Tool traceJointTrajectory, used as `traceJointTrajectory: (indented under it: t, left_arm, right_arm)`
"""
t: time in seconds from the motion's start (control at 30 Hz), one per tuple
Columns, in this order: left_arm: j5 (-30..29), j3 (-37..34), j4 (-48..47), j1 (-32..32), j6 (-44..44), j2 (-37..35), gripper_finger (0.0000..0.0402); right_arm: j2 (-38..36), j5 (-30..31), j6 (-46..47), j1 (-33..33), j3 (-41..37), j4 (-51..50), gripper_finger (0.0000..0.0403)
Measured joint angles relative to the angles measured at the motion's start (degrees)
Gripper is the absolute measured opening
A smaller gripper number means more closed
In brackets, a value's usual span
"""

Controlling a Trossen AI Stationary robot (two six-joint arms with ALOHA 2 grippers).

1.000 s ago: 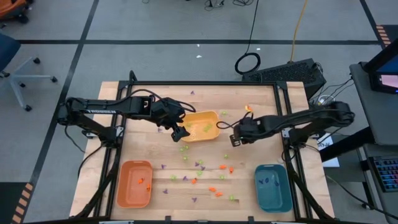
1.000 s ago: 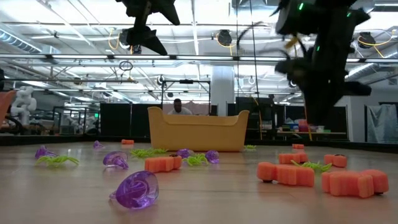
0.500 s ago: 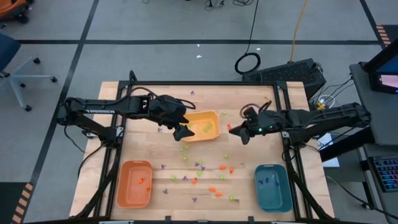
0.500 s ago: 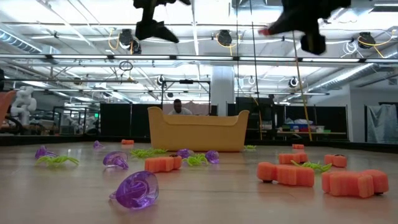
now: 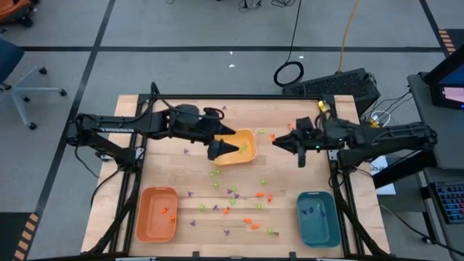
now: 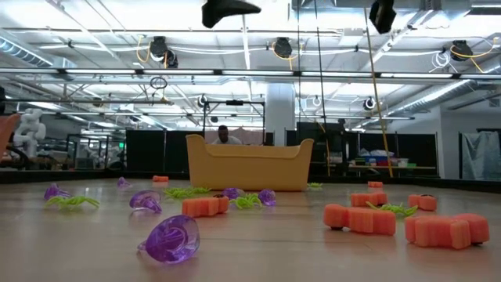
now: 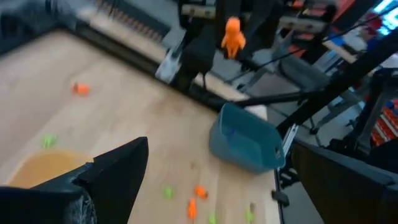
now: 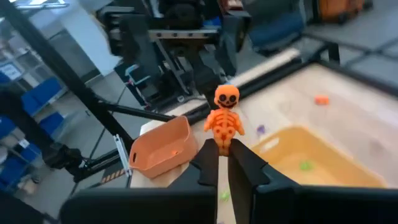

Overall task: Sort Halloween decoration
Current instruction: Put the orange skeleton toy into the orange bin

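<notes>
Lifting clear of the wooden worktop (image 5: 174,174), the right hand (image 8: 224,163) now pinches an orange skeleton figure (image 8: 224,122), raised since 1 second ago, ready for the orange tray (image 5: 157,213). Meanwhile the left hand (image 5: 226,145) has shifted over the yellow tray (image 5: 250,135), fingers apart. Loose pieces (image 5: 239,199) litter mid-worktop; a person sits in the lab behind.

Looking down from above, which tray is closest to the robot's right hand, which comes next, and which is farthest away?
Measured from the right hand, which holds a little orange skeleton:
1. Yellow tray, just beside it toward the table's middle.
2. Teal tray, at the table's near right corner.
3. Orange tray, away at the near left corner.
</notes>
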Motion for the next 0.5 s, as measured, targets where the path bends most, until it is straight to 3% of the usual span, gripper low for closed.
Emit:
traceJointTrajectory:
  t: [0.33, 0.5]
  left_arm:
    - [-1.29, 0.00, 7.28, 0.02, 3.19, 0.00, 0.0400]
    - [-1.83, 0.00, 7.74, 0.02, 2.85, 0.00, 0.0400]
  right_arm:
    - [-7.18, -0.14, -17.47, 0.02, 0.05, 0.02, 0.0000]
    - [-8.86, -0.16, -18.25, 0.02, 0.04, 0.02, 0.0000]
